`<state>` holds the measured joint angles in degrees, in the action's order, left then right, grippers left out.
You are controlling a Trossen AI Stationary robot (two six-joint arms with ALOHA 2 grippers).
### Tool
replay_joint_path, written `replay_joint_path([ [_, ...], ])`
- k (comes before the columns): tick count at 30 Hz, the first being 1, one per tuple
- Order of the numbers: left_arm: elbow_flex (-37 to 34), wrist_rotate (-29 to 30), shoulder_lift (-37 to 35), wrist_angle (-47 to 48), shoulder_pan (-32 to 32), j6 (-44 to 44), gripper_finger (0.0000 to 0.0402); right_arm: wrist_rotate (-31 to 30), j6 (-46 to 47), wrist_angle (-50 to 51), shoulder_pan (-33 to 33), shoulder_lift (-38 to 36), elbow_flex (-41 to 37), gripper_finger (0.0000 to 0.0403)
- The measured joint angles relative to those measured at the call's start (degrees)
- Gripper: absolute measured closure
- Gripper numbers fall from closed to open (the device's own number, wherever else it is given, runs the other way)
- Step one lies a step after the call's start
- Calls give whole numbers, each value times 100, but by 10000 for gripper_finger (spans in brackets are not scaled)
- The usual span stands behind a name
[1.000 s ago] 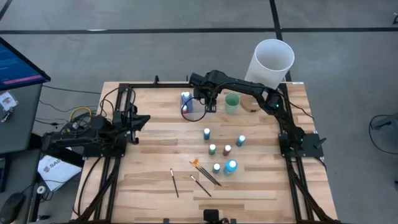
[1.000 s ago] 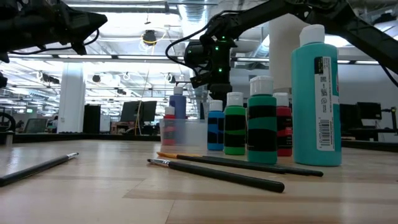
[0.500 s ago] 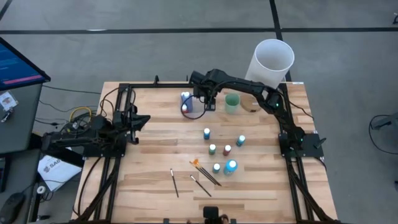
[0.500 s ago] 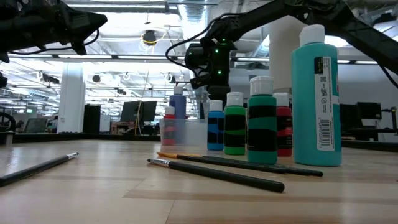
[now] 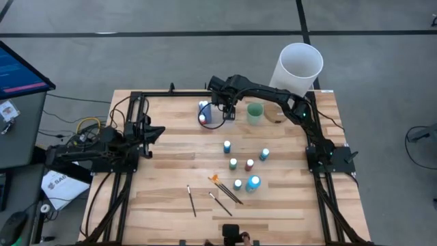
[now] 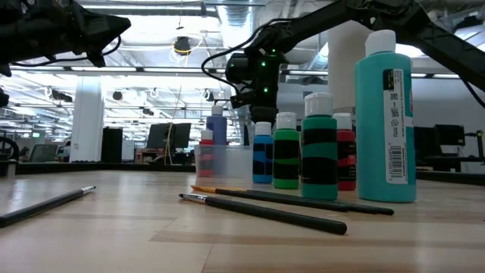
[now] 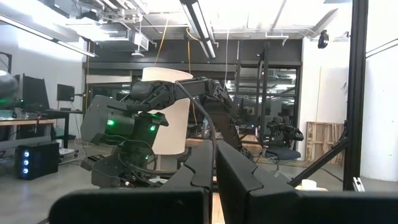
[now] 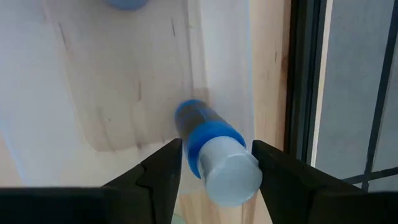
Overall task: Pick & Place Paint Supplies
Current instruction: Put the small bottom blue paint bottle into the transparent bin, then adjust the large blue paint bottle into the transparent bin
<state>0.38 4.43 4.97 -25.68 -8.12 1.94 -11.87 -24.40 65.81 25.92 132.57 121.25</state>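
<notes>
My right gripper (image 5: 227,113) (image 8: 214,155) hangs open over a clear container (image 5: 205,113) (image 6: 222,163) at the table's far middle, pointing steeply down. A blue paint bottle with a pale cap (image 8: 214,149) stands tilted between its fingers, base down in the container. A taller blue bottle (image 6: 217,125) and a red one (image 6: 206,142) stand there too. More paint bottles (image 5: 227,146) (image 5: 254,182) and brushes (image 5: 191,200) (image 5: 224,188) are on the table's near middle. My left gripper (image 5: 158,131) (image 7: 214,168) waits shut at the left. My right gripper has its fingers on either side of the blue bottle's capped end (image 8: 233,174), coming from above. A gap shows on one side. The cap lies close against the other finger (image 8: 273,168), and I cannot tell whether it touches.
A pale green cup (image 5: 255,113) stands just right of the container. A tall white cylinder (image 5: 299,67) stands at the far right corner. A dark frame rail (image 8: 301,81) runs along the far edge behind the container.
</notes>
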Motion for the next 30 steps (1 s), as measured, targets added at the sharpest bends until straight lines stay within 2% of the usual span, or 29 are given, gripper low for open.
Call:
replay_joint_path([
  [14, 0, -4, 7, 36, 1, 46, 400, -20, -109, -173, 10, -72, 37, 181],
  [23, 0, -24, 7, 38, 0, 47, 400, 0, -63, 197, -39, -66, 1040, 176],
  [25, 0, -24, 7, 38, 0, 48, 400, 270, -46, 343, -83, -76, 1393, 177],
  [28, 0, -26, 7, 38, 4, 105, 400, 1244, 4, 147, -127, -453, 1152, 176],
  [30, 0, -24, 7, 38, 4, 150, 400, 1668, 130, -19, -199, -618, 1171, 174],
])
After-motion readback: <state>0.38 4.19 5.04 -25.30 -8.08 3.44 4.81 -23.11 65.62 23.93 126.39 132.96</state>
